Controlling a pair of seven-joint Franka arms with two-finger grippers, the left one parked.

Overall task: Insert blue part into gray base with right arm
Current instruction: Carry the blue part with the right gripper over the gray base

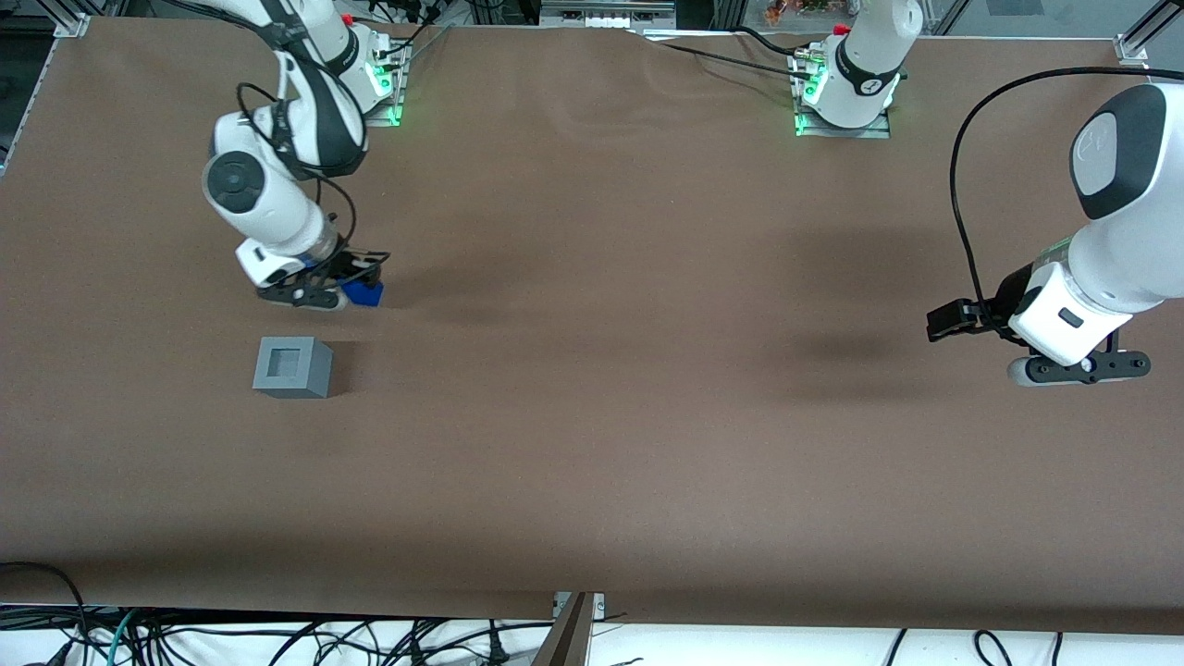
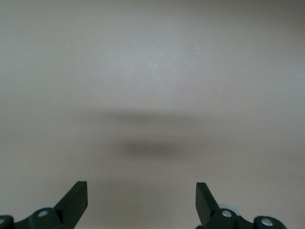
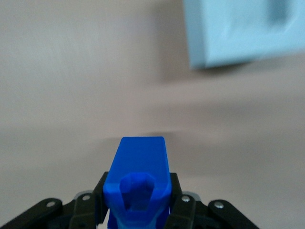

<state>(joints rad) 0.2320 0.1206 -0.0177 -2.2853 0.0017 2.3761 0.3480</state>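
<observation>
My right arm, bent low over the table

My right arm [image 1: 277, 176] folds down from its base, wrist tipped low; my gripper [image 1: 356, 289] hangs well clear of the surface, fingers [image 3: 183, 210] clamped on something blue.

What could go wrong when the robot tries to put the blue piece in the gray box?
The tool pinches the blue part only at one end, so it could tilt or slip. The gray base sits loose on the table, nearer the front camera, so a crooked push might shove it instead of entering its square recess.
</observation>
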